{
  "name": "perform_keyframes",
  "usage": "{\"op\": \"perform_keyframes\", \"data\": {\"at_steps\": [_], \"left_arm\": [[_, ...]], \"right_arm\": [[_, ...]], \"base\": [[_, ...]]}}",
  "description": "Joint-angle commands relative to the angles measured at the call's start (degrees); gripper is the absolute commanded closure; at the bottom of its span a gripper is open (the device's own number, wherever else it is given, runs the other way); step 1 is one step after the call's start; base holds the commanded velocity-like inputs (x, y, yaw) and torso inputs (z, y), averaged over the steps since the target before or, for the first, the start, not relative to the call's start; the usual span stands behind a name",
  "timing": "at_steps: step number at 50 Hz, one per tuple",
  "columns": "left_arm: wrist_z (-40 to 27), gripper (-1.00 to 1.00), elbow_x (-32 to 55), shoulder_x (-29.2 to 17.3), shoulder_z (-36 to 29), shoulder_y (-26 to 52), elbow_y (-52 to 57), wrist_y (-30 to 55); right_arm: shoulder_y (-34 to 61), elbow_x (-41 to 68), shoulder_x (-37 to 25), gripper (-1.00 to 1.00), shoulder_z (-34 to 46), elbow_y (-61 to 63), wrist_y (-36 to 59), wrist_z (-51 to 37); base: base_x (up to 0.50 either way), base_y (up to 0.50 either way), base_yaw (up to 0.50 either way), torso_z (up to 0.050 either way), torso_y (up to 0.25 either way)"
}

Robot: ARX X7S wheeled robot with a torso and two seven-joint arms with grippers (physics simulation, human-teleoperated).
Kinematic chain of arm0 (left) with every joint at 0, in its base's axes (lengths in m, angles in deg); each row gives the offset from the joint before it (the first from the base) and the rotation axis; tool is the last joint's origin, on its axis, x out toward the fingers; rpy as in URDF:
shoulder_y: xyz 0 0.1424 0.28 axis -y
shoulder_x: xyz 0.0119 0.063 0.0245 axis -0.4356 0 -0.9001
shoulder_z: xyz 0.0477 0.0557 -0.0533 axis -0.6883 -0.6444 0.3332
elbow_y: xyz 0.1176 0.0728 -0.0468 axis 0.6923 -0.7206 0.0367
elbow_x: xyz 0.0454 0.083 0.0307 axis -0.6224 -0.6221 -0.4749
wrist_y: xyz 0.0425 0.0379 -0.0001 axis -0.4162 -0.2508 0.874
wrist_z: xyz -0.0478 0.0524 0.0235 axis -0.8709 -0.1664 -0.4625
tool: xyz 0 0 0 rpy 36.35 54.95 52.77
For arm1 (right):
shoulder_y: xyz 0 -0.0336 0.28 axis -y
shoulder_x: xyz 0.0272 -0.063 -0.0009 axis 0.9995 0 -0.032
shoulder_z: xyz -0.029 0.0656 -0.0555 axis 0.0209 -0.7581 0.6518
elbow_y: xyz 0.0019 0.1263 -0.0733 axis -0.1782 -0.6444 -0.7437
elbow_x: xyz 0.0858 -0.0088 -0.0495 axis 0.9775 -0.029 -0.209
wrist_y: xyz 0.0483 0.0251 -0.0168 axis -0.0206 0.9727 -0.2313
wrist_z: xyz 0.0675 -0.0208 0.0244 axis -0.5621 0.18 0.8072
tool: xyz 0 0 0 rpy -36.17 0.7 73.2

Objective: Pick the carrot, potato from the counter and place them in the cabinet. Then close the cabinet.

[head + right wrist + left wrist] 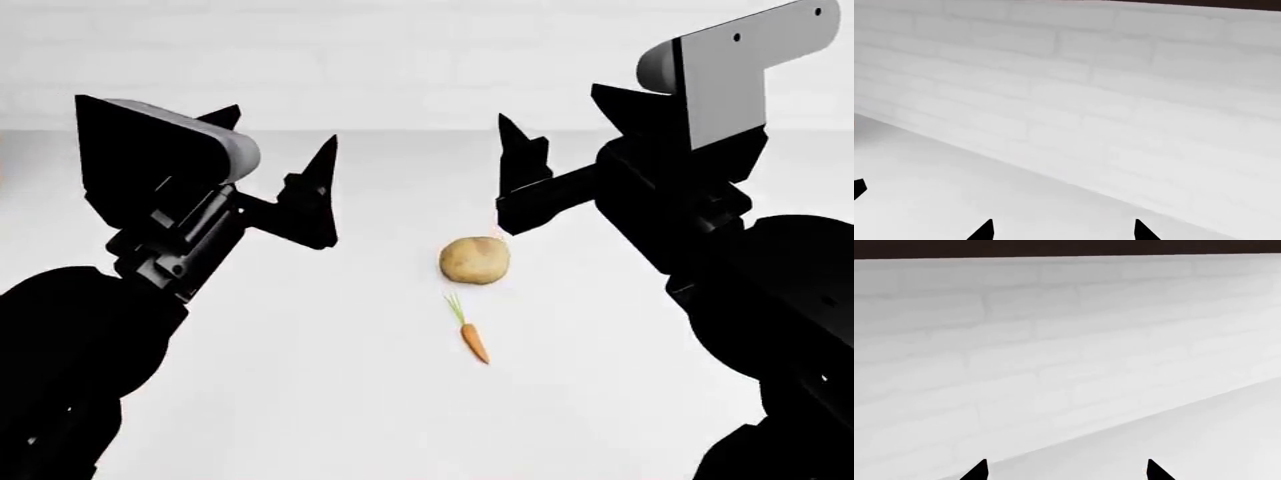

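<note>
Near the centre of the head view, on the white desk [334,400]: potato [474,259], oval, long axis roughly horizontal in the frame. Just below it, not touching: carrot [474,340], long axis near vertical, leafy sprig toward the potato, orange tip toward the lower edge. Left end effector [315,190] at centre left, right end effector [521,180] at upper right, both above the desk, fingers apart, holding nothing. White brick wall [1054,340] ahead in both wrist views.
</note>
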Motion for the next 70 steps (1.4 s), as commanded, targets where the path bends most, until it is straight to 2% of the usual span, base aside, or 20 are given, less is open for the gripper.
{"op": "perform_keyframes", "data": {"at_steps": [1,46,48,53,56,60,64,70], "left_arm": [[0.1,-1.0,-0.1,-0.4,-0.7,-0.6,0.3,-0.5],[0.5,-1.0,0.3,-1.0,-1.9,-1.6,-0.7,-2.4],[0.5,-1.0,0.2,-1.0,-1.9,-1.5,-1.0,-2.4],[0.5,-1.0,0.1,-1.0,-2.1,-1.4,-1.5,-2.7],[0.5,-1.0,0.3,-1.1,-2.0,-1.4,-1.6,-2.8],[0.7,-1.0,0.6,-1.4,-1.7,-1.5,-1.4,-2.9],[0.9,-1.0,0.6,-1.5,-1.8,-1.5,-1.5,-3.3],[1.4,-1.0,0.7,-1.4,-1.9,-1.7,-2.2,-4.2]], "right_arm": [[0.3,5.0,-0.6,-1.0,-0.1,-0.1,0.2,-3.7],[-0.5,16.8,-3.1,-1.0,0.5,-1.6,-1.8,-12.8],[0.0,19.4,-1.9,-1.0,-1.7,-2.2,0.5,-14.9],[1.3,53.5,-4.8,-1.0,-2.5,-12.7,0.1,-43.7],[0.7,62.7,-6.9,-1.0,-0.4,-14.1,-2.4,-52.2],[-1.5,69.6,-9.5,-1.0,2.4,-14.5,-5.3,-58.7],[-6.0,71.7,-11.0,-1.0,3.5,-12.2,-6.5,-61.5],[-14.4,65.1,-9.7,-1.0,1.4,-7.3,-4.4,-57.1]], "base": [[0.25,0.0,0.0,0.0,0.0],[0.13,0.0,0.0,0.0,0.0],[0.0,0.0,0.0,0.0,0.0],[0.0,0.0,0.0,0.0,0.0],[0.0,0.0,0.0,0.0,0.0],[0.0,0.0,0.0,0.0,0.0],[0.0,0.0,0.0,0.0,0.0],[0.0,0.0,0.0,0.0,0.0]]}}
